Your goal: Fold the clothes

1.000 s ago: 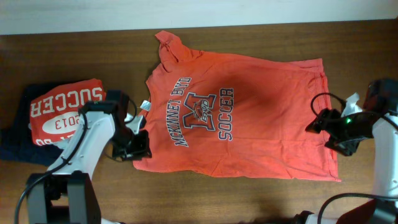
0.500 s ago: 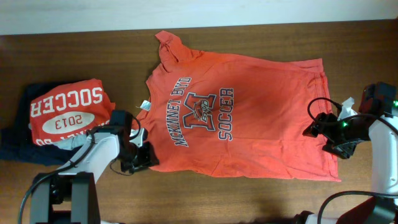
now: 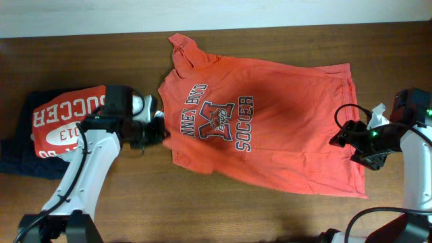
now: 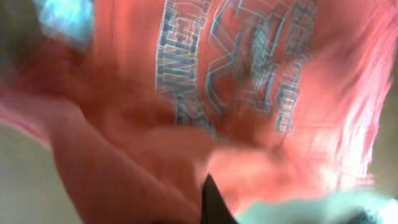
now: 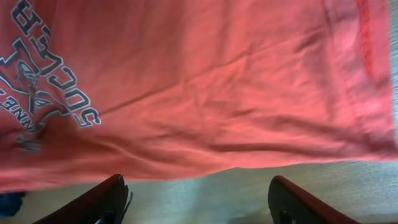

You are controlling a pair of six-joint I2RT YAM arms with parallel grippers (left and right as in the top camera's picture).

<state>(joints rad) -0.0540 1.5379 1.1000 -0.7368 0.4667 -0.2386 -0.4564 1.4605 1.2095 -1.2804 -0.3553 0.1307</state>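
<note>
The clothes, an orange-red T-shirt [image 3: 283,135] with navy lettering around a big M, lie print-up across the table, hem to the right. My left gripper [image 3: 154,131] is shut on the shirt's near-left corner, which is bunched and lifted at the collar end. In the left wrist view, blurred orange cloth [image 4: 124,155] fills the frame and covers all but one dark finger [image 4: 214,208]. My right gripper [image 3: 351,145] stands open beside the hem. In the right wrist view, its two fingers [image 5: 93,202] straddle bare table just short of the shirt's edge [image 5: 205,165].
A folded red shirt with white "SOCCER 2013" print [image 3: 67,121] rests on a dark navy garment [image 3: 17,162] at the left, right behind my left arm. The table's far edge [image 3: 270,25] meets a white wall. A white scrap [image 3: 378,111] lies by my left arm.
My left gripper has shut on the shirt's near-left corner and carried it toward the far side, pulling that edge in off the table. The right gripper has barely moved.
</note>
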